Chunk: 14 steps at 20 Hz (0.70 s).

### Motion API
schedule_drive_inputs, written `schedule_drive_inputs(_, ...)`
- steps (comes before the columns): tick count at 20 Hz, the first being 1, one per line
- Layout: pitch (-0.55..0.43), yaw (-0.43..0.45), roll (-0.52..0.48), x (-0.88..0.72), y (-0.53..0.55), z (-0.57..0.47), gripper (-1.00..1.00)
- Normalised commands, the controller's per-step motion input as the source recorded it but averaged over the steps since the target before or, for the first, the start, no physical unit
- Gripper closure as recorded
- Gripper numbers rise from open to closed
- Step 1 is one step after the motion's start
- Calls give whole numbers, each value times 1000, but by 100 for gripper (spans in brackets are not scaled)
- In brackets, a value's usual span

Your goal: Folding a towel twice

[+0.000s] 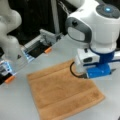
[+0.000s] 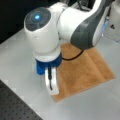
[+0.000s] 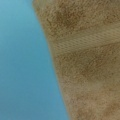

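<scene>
An orange-brown terry towel (image 1: 63, 93) lies spread flat in a single layer on a pale grey table (image 1: 20, 105), with no fold made in it. In both front views a woven band stripe runs parallel to two opposite edges of the cloth. In a front view the towel (image 2: 86, 72) stretches from near the picture's centre toward the right, one corner pointing to the near edge of the table (image 2: 17, 60).

The white Franka arm leans over the towel, its wrist pointing straight down. In a front view the gripper (image 2: 51, 91) hangs well above the towel's near-left corner, its white finger (image 2: 51, 83) in view. In a front view the gripper's blue mount (image 1: 98, 71) hangs over the towel's far-right edge, with a black cable (image 1: 73, 71) looping beside it. Whether the fingers are spread or closed, and whether they pinch any cloth, cannot be told.

The wrist view shows the towel (image 3: 87, 62) filling the right side, its band stripe crossing it, and the bare table (image 3: 22, 62) on the left, tinted blue.

A second pale robot arm (image 1: 10, 30) and a grey metal fixture (image 1: 42, 41) with orange tabs stand at the far left.
</scene>
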Motion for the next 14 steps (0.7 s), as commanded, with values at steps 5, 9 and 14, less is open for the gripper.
schedule_drive_inputs(5,90,-200,-165,498,69,-158,-100)
schedule_drive_inputs(9,58,-162,-240,427,87,-239,-100)
schedule_drive_inputs(14,238,-169,-325,314,110,-86,-100)
